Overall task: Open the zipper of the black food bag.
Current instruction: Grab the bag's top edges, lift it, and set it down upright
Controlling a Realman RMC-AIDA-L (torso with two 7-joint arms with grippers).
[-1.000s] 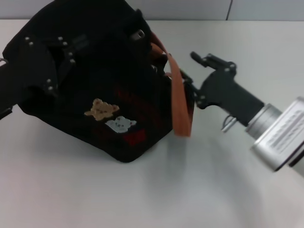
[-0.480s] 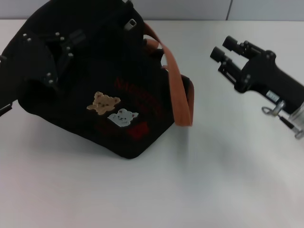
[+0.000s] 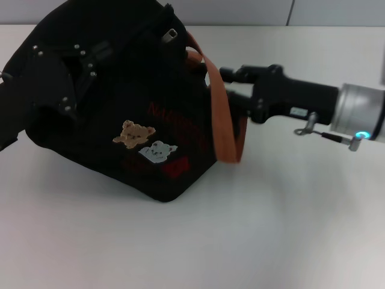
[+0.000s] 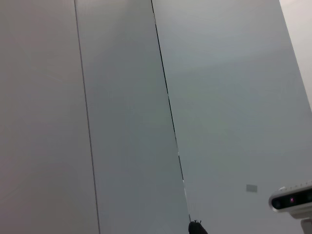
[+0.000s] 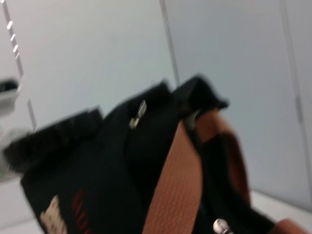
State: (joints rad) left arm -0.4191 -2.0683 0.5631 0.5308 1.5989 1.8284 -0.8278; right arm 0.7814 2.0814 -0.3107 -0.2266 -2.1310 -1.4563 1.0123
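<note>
The black food bag [image 3: 126, 102] lies tilted at the left of the white table, bear patches [image 3: 147, 143] facing me. Its zipper runs along the upper edge, and the silver pull tab [image 3: 172, 34] sticks up near the bag's top corner. The right wrist view shows that pull tab [image 5: 138, 114] above an orange handle [image 5: 175, 190]. My right gripper [image 3: 227, 83] reaches in from the right, open, its fingertips beside the orange handle [image 3: 219, 114], below and right of the tab. My left gripper [image 3: 66, 75] rests against the bag's left end.
A grey panelled wall [image 3: 252, 12] stands behind the table's far edge. Bare white tabletop [image 3: 252, 229] spreads in front and to the right of the bag. The left wrist view shows only wall panels [image 4: 122, 117] and a small camera unit [image 4: 292, 200].
My right gripper, which had pulled away to the right half a second ago, has swung back left to the orange handle. The bag has shifted slightly.
</note>
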